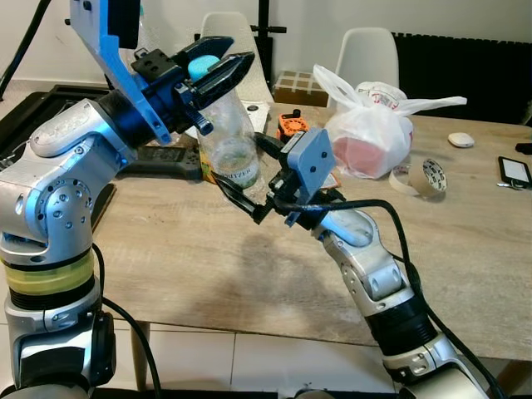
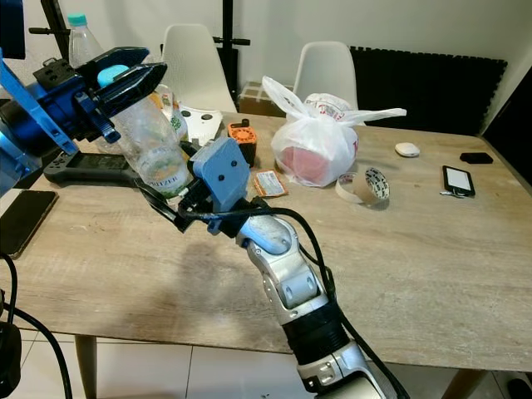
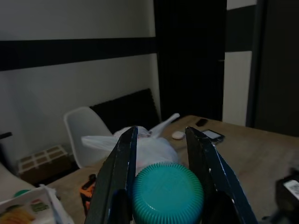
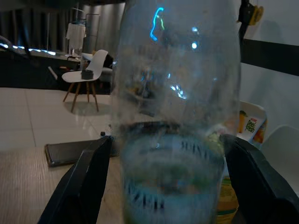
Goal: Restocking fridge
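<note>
Our left gripper (image 1: 214, 68) clamps the teal cap (image 3: 167, 192) of the clear plastic water bottle (image 1: 229, 137), held tilted above the pale wooden table (image 1: 166, 249); our right gripper (image 1: 249, 179) grips the bottle's lower labelled body, fingers (image 4: 84, 186) on either side; open tabletop lies before us, a white knotted plastic bag (image 1: 370, 133) well apart.

The bottle (image 1: 226, 133) is clear plastic with a teal cap (image 1: 202, 66) and a greenish label band low on the body. It's held up off the counter (image 1: 183, 249), tilted a bit with the cap leaning toward the robot's left. The left hand (image 1: 214, 66) pinches it at the cap, and the right hand (image 1: 245, 179) has its fingers on either side of the labelled lower part.
</note>
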Robot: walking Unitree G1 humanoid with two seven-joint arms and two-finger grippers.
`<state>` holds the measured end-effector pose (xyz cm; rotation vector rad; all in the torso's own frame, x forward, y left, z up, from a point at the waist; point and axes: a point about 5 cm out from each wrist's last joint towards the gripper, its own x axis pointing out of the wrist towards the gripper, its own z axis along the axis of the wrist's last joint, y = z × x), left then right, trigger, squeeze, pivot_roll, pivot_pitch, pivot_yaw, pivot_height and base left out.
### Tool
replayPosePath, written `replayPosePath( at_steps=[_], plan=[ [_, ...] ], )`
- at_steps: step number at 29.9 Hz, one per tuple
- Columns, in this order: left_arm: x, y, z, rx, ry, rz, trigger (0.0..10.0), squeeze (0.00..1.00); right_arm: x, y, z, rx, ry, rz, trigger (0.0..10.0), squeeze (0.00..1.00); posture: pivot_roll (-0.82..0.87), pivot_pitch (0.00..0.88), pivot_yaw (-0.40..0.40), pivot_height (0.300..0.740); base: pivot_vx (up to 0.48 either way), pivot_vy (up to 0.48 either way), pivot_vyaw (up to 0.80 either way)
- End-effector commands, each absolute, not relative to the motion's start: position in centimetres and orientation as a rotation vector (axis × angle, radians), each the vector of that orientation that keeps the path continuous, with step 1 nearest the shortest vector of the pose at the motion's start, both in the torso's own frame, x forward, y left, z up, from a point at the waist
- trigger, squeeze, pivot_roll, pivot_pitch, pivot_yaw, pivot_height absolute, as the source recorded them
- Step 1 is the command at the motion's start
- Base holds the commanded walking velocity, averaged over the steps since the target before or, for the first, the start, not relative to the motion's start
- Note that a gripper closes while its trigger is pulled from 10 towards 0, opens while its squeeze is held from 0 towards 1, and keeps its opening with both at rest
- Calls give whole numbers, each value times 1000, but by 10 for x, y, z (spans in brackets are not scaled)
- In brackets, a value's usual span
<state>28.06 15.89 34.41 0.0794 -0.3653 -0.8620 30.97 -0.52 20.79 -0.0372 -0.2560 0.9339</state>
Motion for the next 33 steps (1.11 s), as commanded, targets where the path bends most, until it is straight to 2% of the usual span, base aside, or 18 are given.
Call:
replayPosePath(
  at_steps=[1, 4, 10, 11, 12, 14, 15, 21, 22, 30, 31, 33],
  plan=[
    [277, 150, 344, 75, -371, -899, 10000, 0, 313, -5, 207, -39, -240, 920, 10000, 0, 89, 0, -90, 740, 0, 0, 0],
    [277, 141, 337, 71, -358, -915, 10000, 0, 314, 0, 208, -28, -240, 919, 10000, 0, 92, 0, -91, 740, 0, 0, 0],
    [277, 139, 335, 73, -351, -913, 10000, 0, 313, 5, 207, -53, -240, 919, 10000, 0, 95, 0, -90, 740, 0, 0, 0],
    [277, 139, 336, 73, -351, -913, 10000, 0, 314, 4, 205, -90, -243, 904, 5882, 0, 97, 0, -90, 740, 0, 0, 0],
    [277, 139, 336, 73, -350, -913, 10000, 0, 316, 4, 204, -106, -243, 892, 2980, 0, 97, 0, -90, 740, 0, 0, 0],
    [277, 139, 336, 74, -350, -914, 10000, 0, 316, 4, 203, -115, -242, 884, 2980, 0, 97, 0, -90, 740, 0, 0, 0],
    [277, 139, 335, 75, -348, -912, 10000, 0, 317, 4, 202, -122, -241, 878, 0, 0, 96, 0, -89, 740, 0, 0, 0],
    [276, 138, 335, 72, -351, -910, 10000, 0, 317, 4, 200, -132, -244, 873, 0, 0, 93, 0, -87, 740, 0, 0, 0],
    [276, 138, 334, 72, -351, -911, 10000, 0, 318, 3, 200, -134, -245, 858, 10000, 0, 92, 0, -86, 740, 0, 0, 0],
    [275, 137, 332, 66, -346, -912, 10000, 0, 319, 0, 199, -134, -249, 827, 10000, 0, 92, 0, -87, 740, 0, 0, 0],
    [276, 138, 332, 63, -344, -908, 10000, 1000, 319, 0, 199, -136, -249, 821, 10000, 0, 93, 0, -87, 740, 0, 0, 0],
    [276, 138, 331, 59, -341, -915, 10000, 1000, 319, 0, 198, -135, -248, 817, 10000, 0, 92, 0, -85, 740, 0, 0, 0]
  ],
)
